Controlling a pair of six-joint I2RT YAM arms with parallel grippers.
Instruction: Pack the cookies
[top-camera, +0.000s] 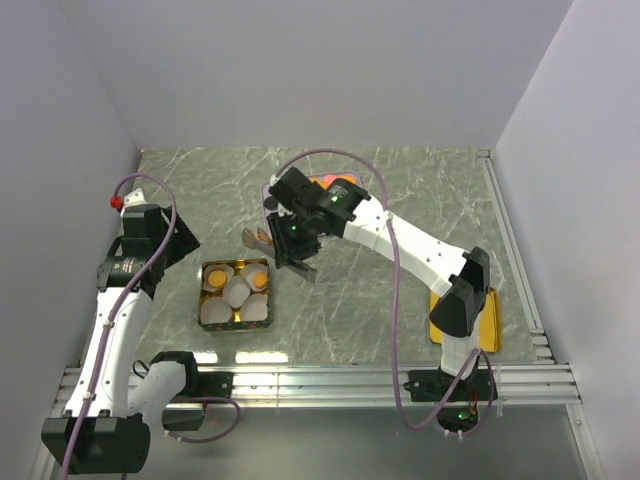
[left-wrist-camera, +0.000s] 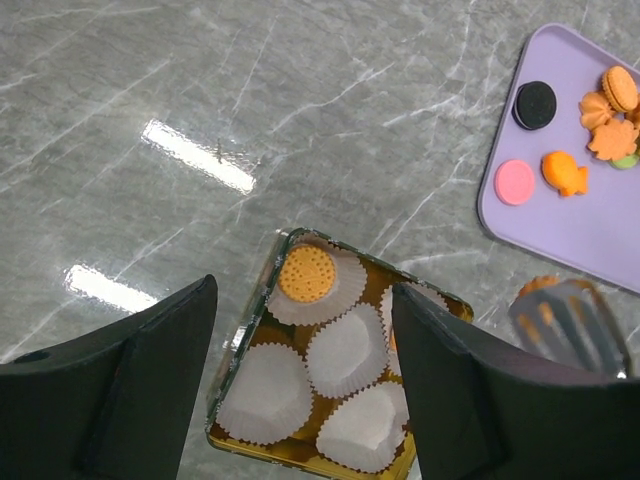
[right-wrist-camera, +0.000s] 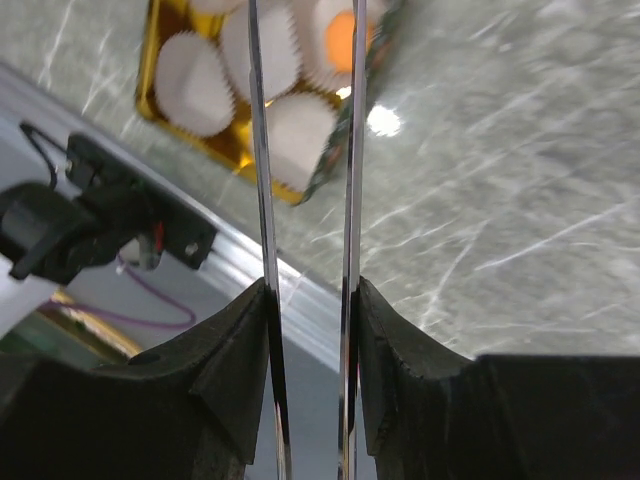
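Observation:
A gold tin (top-camera: 207, 296) holds several white paper cups; two cups each hold an orange round cookie (left-wrist-camera: 306, 273). A purple tray (left-wrist-camera: 570, 235) carries black (left-wrist-camera: 535, 104), pink (left-wrist-camera: 515, 182) and orange cookies (left-wrist-camera: 565, 172); in the top view the right arm mostly hides it. My right gripper (top-camera: 296, 243) is shut on metal tongs (right-wrist-camera: 263, 150), whose tip (left-wrist-camera: 570, 322) hovers just behind the tin with an orange piece (left-wrist-camera: 540, 287) at it. My left gripper (left-wrist-camera: 305, 300) is open and empty to the back left of the tin.
A gold lid (top-camera: 489, 322) lies at the right, partly under the right arm. Metal rails (top-camera: 320, 380) run along the near edge. Grey walls close in the left, back and right sides.

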